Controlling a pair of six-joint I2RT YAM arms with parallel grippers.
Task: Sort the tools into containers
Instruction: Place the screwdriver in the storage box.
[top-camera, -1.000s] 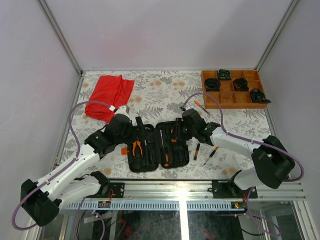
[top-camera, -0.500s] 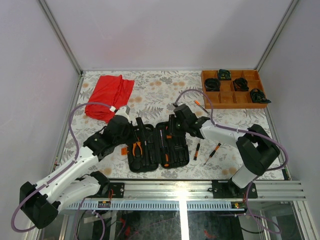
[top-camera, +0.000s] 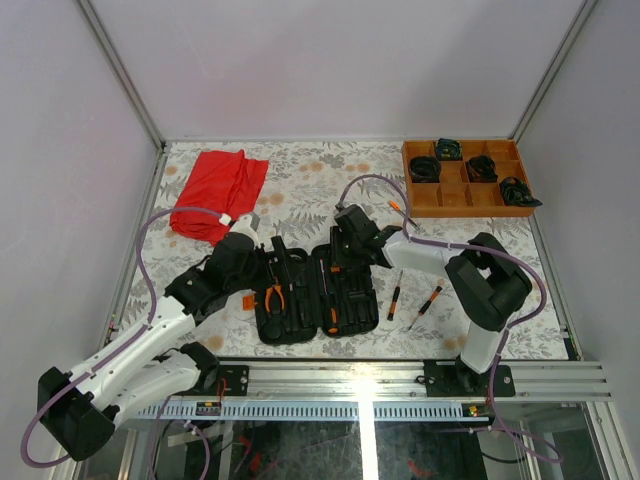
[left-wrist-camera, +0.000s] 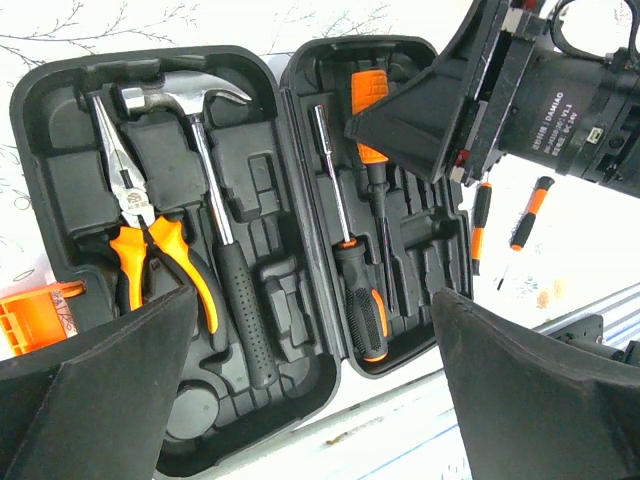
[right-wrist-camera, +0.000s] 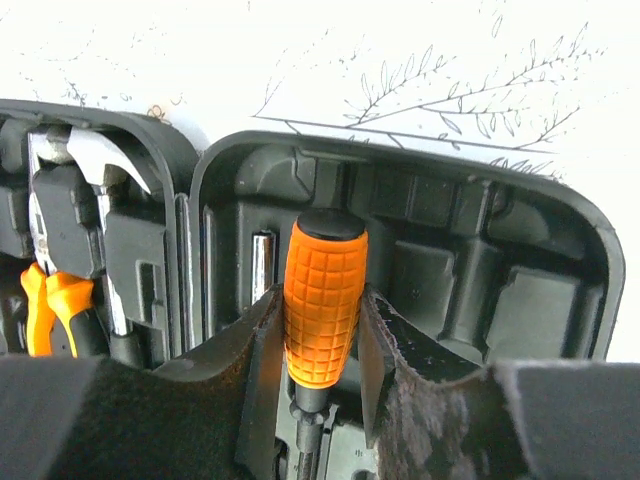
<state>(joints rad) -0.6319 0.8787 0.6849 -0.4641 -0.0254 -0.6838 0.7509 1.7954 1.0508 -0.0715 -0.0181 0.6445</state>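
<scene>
The black tool case (top-camera: 300, 318) lies open on the table. Its left half holds the orange-handled pliers (left-wrist-camera: 150, 235) and the hammer (left-wrist-camera: 215, 230); a black-handled screwdriver (left-wrist-camera: 358, 295) lies in the right half. My right gripper (right-wrist-camera: 322, 340) is shut on a screwdriver by its orange gridded handle (right-wrist-camera: 325, 300), low over the far end of the case's right half (right-wrist-camera: 450, 200). In the top view that gripper (top-camera: 347, 242) sits at the case's far edge. My left gripper (left-wrist-camera: 315, 400) hangs open and empty near the case's far edge, at the case's left side (top-camera: 256, 272).
Two small screwdrivers (top-camera: 394, 295) (top-camera: 428, 300) lie on the table right of the case, and another (top-camera: 402, 213) lies near the wooden tray (top-camera: 470, 200) of black coiled bundles. A red cloth (top-camera: 215, 190) is at the far left. An orange tab (left-wrist-camera: 35, 320) sits left of the case.
My right gripper has moved down and a little left with the orange-handled screwdriver over the case's right half. The left arm has barely shifted.
</scene>
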